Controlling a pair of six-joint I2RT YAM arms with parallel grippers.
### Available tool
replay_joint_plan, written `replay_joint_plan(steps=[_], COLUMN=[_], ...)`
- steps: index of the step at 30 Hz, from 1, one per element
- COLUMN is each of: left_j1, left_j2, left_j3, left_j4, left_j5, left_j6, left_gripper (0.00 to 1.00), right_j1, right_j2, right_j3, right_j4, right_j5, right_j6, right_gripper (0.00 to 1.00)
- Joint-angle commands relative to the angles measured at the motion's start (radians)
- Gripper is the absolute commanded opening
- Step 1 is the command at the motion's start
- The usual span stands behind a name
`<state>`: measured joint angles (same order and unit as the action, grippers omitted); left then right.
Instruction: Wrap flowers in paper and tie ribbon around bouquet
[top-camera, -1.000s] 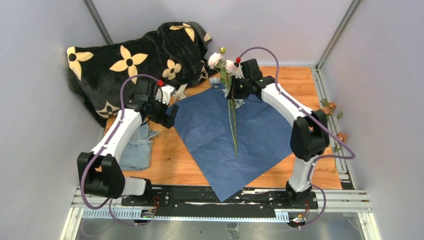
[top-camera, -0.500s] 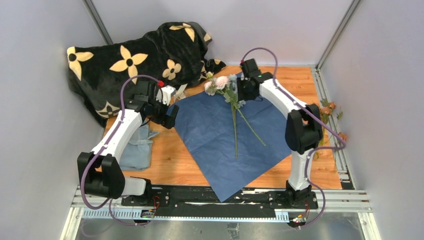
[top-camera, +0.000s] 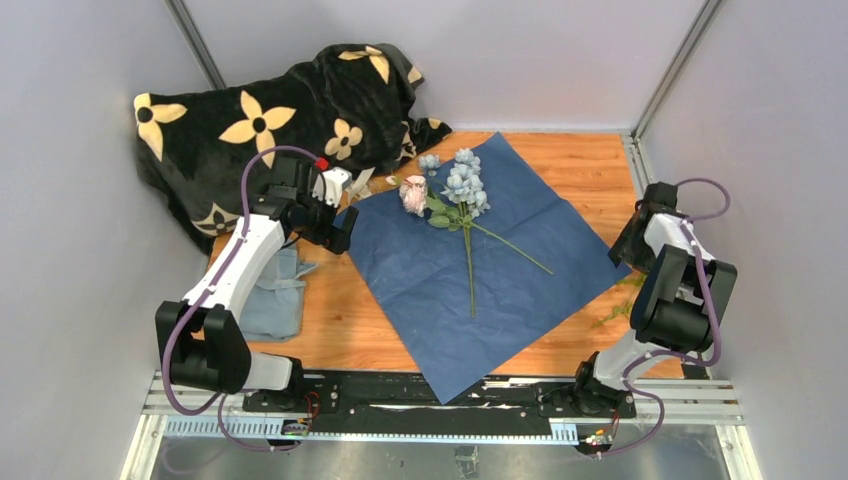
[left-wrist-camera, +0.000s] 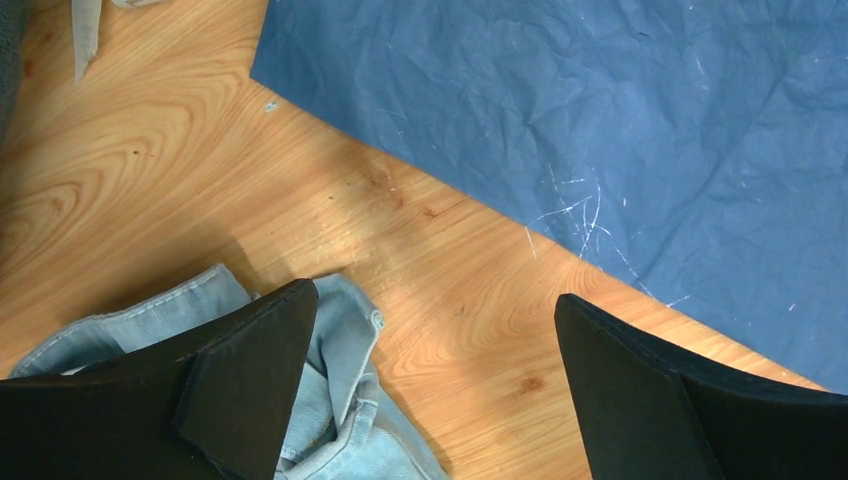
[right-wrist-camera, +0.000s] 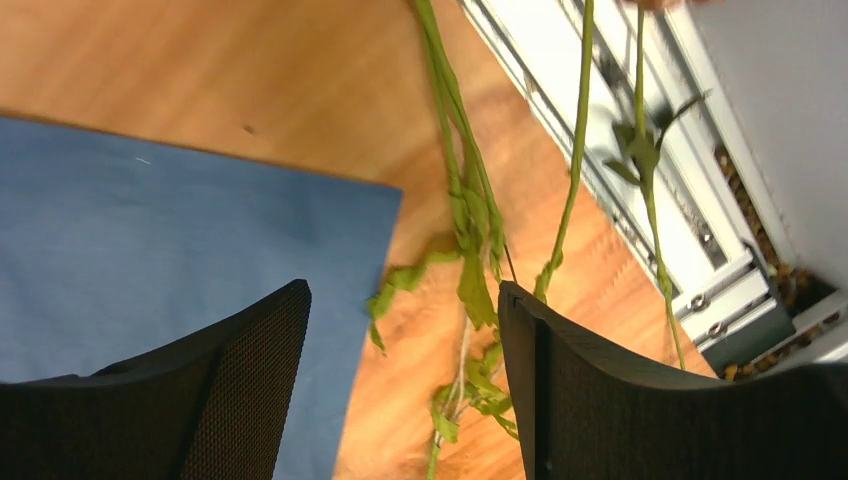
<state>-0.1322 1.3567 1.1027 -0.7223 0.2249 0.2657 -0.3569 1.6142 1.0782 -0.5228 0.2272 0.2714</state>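
Top view: the paper (top-camera: 420, 270) lies flat on the surface (top-camera: 350, 330), dark side up. The flowers (top-camera: 462, 185) lie loose on its far corner, stems pointing nearward. No fold, no cone yet.

Left wrist: left tool (left-wrist-camera: 435, 305) spread, empty, above bare wood between denim cloth (left-wrist-camera: 345, 420) and the paper's edge. Pale strip at the frame corner is probably the ribbon (left-wrist-camera: 85, 25), untied.

Right wrist: right tool (right-wrist-camera: 402, 295) spread, empty, over stray green stems (right-wrist-camera: 470, 230) beside the paper's corner. Wrapping and tying are both yet to do.

Lab test cell: grey panel walls (top-camera: 70, 200), aluminium posts (top-camera: 676, 60) around a wooden table (top-camera: 350, 330)
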Motion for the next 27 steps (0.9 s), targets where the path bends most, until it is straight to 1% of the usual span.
replay_joint_plan(steps=[1,6,9,12,15,19,21,23,24,25,27], left_j1=[0.006,0.006,0.006,0.006,0.006,0.006,0.006,0.006,0.006,0.006,0.006], left_j2=[0.003,0.001,0.006,0.015,0.025,0.03,0.03,0.029,0.03,0.03,0.029], left_j3=[0.019,0.019,0.018,0.019,0.026,0.029,0.029,0.029,0.029,0.028,0.028], left_j4=[-0.018,-0.022,-0.023,-0.023,-0.022,-0.023,-0.022,-0.022,-0.022,-0.022,-0.023], left_j5=[0.01,0.001,0.002,0.003,0.008,0.013,0.013,0.012,0.01,0.01,0.008], left_j6=[0.009,0.012,0.013,0.012,0.011,0.008,0.009,0.008,0.008,0.008,0.008], left_gripper=[1.0,1.0,1.0,1.0,1.0,1.0,1.0,1.0,1.0,1.0,1.0], right_j1=[-0.024,-0.03,-0.035,-0.039,-0.067,-0.12,-0.145,-0.157,-0.157,-0.157,-0.156], right_j2=[-0.036,-0.056,-0.094,-0.14,-0.145,-0.08,-0.03,0.008,0.02,0.028,0.029], right_j3=[-0.074,-0.119,-0.152,-0.177,-0.187,-0.177,-0.173,-0.172,-0.172,-0.171,-0.158], right_j4=[0.053,0.076,0.101,0.121,0.15,0.167,0.178,0.189,0.2,0.206,0.199], right_j5=[0.037,0.133,0.196,0.22,0.199,0.137,0.075,0.018,-0.005,-0.027,-0.035], right_j6=[0.034,0.053,0.073,0.081,0.083,0.099,0.104,0.103,0.092,0.082,0.056], right_gripper=[0.73,0.74,0.74,0.74,0.74,0.73,0.71,0.64,0.57,0.45,0.14])
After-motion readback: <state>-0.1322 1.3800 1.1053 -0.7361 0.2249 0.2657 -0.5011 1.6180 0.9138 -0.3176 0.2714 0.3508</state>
